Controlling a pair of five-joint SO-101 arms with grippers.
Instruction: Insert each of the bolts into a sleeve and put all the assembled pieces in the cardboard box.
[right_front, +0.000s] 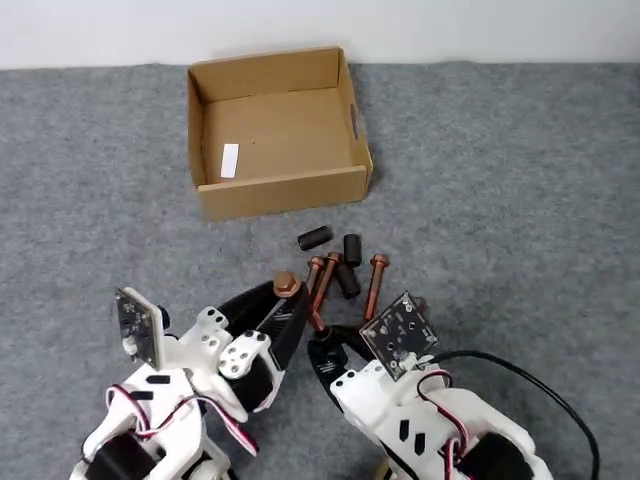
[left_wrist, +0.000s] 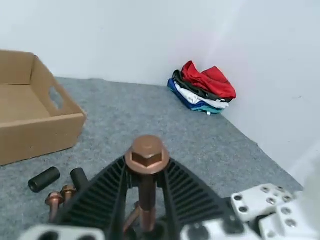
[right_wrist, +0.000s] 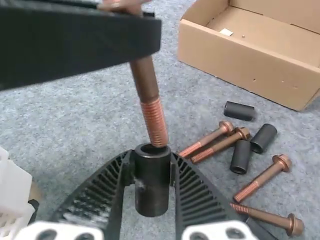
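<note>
Bolt (left_wrist: 146, 156): grasped by left claw (left_wrist: 146, 167), jaws clenched on the shank just under the hex head. Threaded tip sits at the mouth of the sleeve (right_wrist: 151, 180); cannot tell if it has entered. Sleeve is upright in right claw (right_wrist: 150, 159), jaws narrowed onto its sides. Just beyond both claws: loose bolts (right_front: 375, 285) and loose sleeves (right_front: 314, 238) on the grey surface (right_front: 500, 180). Cardboard box (right_front: 280, 192) lies farther beyond.

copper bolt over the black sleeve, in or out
Barely in: the threaded tip of the copper hex-head bolt just meets the mouth of the black cylindrical sleeve; shank exposed.
</note>
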